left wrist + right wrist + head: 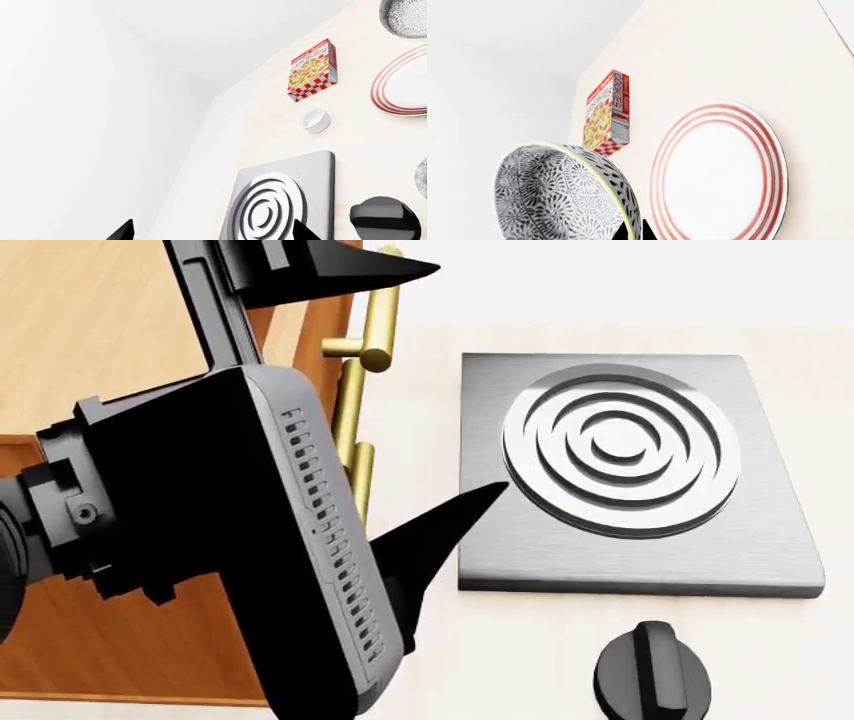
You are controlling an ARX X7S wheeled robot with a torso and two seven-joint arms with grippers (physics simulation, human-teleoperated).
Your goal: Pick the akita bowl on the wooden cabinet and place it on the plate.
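Here, akita bowl against right fingers

Your left arm fills the head view as a matte black body: a flat rounded housing with a grey-lit edge carrying a row of small slanted vent slots. Behind it you can see blocky black bracket parts with a small round screw fitting. Its fingertips are black, tapering to sharp wedge points.

walls: plain white | counter: pale cream | light: bright, even
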